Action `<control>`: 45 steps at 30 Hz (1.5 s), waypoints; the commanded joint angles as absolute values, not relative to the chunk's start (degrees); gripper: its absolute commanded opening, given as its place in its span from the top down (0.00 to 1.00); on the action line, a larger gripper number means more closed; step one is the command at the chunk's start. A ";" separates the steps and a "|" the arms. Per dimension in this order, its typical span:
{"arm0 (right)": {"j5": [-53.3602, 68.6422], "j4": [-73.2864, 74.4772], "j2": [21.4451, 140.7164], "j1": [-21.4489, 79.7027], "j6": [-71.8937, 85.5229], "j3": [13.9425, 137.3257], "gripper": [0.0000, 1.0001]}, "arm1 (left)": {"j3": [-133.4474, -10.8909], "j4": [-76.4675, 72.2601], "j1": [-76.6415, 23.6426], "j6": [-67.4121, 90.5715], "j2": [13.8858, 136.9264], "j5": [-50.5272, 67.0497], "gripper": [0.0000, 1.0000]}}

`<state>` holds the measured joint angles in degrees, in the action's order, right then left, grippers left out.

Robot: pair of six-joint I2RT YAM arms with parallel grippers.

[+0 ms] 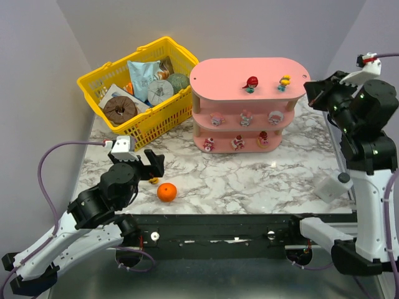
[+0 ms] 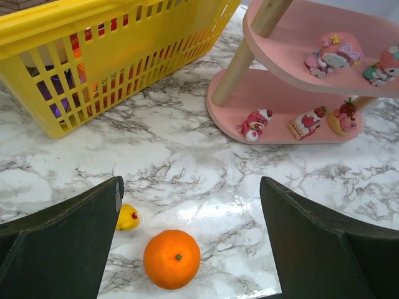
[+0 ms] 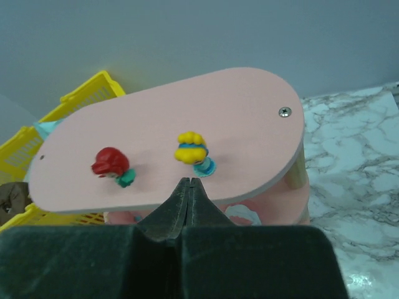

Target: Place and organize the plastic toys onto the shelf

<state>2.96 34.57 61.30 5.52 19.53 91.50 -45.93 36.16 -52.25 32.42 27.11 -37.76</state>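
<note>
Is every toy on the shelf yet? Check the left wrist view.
No, one yellow toy lies on the table beside the orange, off the shelf.

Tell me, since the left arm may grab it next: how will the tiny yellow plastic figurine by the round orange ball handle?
Probably rigid and very light: the tiny yellow plastic figurine looks moulded and far smaller than the round orange ball. Its glossy, rounded body may slip from a pinch or skid on the smooth marble tabletop.
</note>
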 commanded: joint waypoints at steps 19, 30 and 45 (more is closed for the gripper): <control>25.31 20.48 46.50 19.34 17.75 61.35 0.33 | -40.52 49.74 -52.03 55.62 35.24 -52.11 0.01; 25.58 22.23 41.31 19.34 16.61 55.02 0.21 | -28.66 41.40 -51.94 65.99 34.54 -54.75 0.07; 24.96 22.33 39.29 19.34 18.10 51.77 0.20 | -20.40 29.45 -48.26 69.53 42.63 -54.05 0.24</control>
<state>24.99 22.41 40.32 19.07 17.56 52.93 -21.17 35.55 -50.00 69.34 42.76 -50.98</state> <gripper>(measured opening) 0.794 0.801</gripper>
